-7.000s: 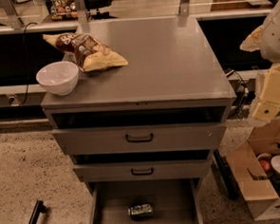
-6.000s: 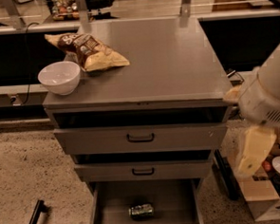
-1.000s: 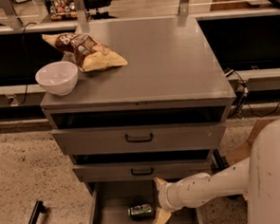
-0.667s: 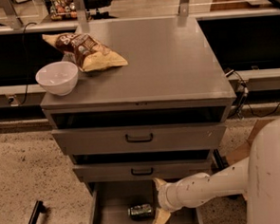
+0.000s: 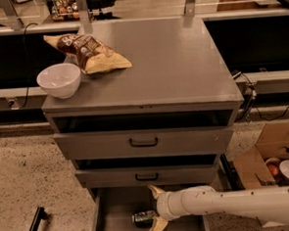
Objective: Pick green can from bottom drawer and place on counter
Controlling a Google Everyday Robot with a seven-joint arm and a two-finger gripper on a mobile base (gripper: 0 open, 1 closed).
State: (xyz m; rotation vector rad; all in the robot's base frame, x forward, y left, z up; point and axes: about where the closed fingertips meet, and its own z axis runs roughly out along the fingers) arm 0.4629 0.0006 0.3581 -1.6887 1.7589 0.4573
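Observation:
The green can (image 5: 142, 217) lies on its side in the open bottom drawer (image 5: 109, 214), in the lower middle of the camera view. My gripper (image 5: 151, 210) has reached into the drawer from the right on its white arm (image 5: 228, 205). It is open, with one pale finger (image 5: 156, 191) behind the can's right end and the other in front of it. Whether the fingers touch the can I cannot tell. Above, the grey counter (image 5: 175, 61) tops the cabinet.
On the counter's left side stand a white bowl (image 5: 59, 79) and a crisp bag (image 5: 89, 52). The two upper drawers (image 5: 143, 142) are pulled out slightly. A cardboard box (image 5: 265, 161) with items sits on the floor at the right. A black bar (image 5: 33, 227) lies at lower left.
Over the seven seconds my arm swung down from beside the cabinet's right side into the bottom drawer. In the last second it has moved left, toward the can, and the can lies where it was.

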